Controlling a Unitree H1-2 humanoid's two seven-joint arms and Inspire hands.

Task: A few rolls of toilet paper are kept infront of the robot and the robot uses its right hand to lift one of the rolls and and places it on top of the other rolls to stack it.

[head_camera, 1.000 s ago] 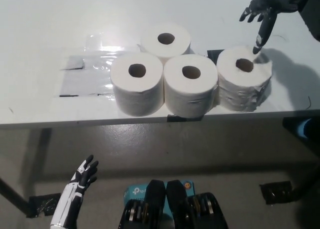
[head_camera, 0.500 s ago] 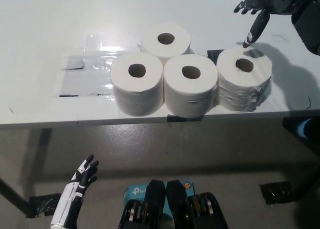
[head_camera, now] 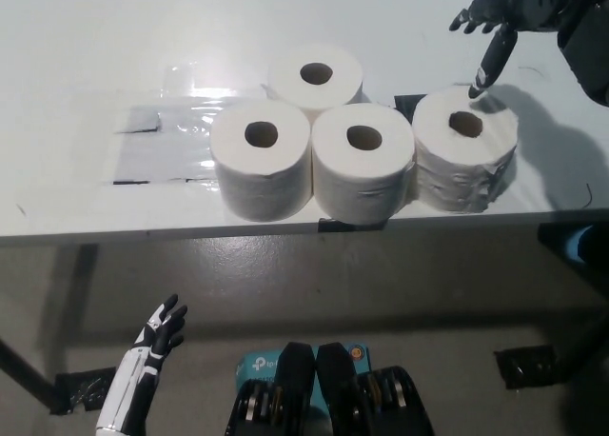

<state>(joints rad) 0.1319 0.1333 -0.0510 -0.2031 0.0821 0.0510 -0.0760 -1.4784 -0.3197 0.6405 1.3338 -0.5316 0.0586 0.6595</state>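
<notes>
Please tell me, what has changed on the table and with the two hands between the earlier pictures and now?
Only the black right hand moved: it shifted a little toward the top left, above the far edge of the rightmost roll, open and holding nothing. Nothing was grasped or released. The other three rolls, the table and the white left hand, low at the lower left, stayed as they were.

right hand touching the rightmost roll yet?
Cannot tell. In the head view the right hand is open above and behind the rightmost roll; one fingertip overlaps its back rim, but a single steep view can't settle contact.
</notes>
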